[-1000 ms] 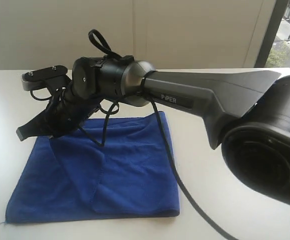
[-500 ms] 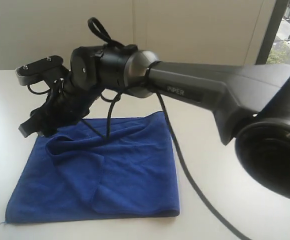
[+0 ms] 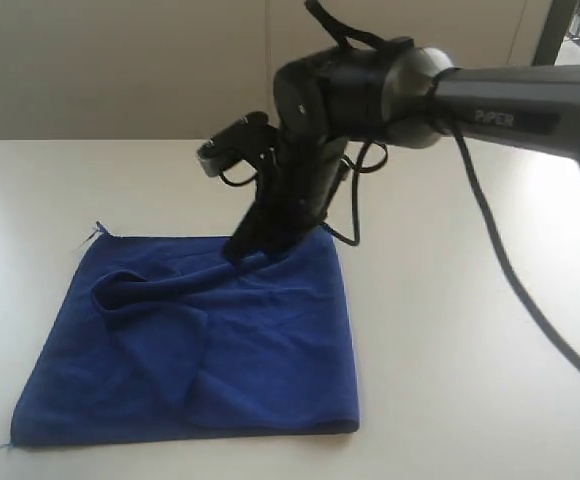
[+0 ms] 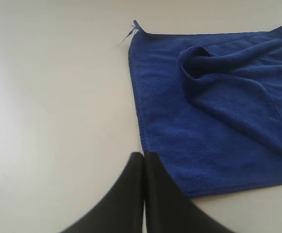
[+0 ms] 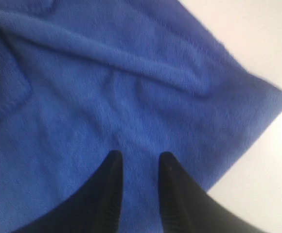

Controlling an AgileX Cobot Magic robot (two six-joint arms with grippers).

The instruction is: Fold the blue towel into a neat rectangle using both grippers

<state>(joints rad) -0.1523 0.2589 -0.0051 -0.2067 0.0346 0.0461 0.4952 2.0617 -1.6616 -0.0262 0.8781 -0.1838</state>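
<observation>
The blue towel lies spread on the white table, with a raised, rumpled fold running across its far left part. My right gripper, on the arm with the grey PiPER sleeve, points down at the towel's far edge. In the right wrist view it is open just over the towel, with nothing between its fingers. My left gripper is shut and empty, over bare table just beside one edge of the towel. The exterior view does not show the left arm.
A loose black cable hangs from the right arm over the table to the right of the towel. A frayed thread sticks out from one towel corner. A pale wall stands behind the table.
The right arm has swung from the towel's far left corner to the right along the far edge. The bunched cloth it was over now lies on the table as a fold.
</observation>
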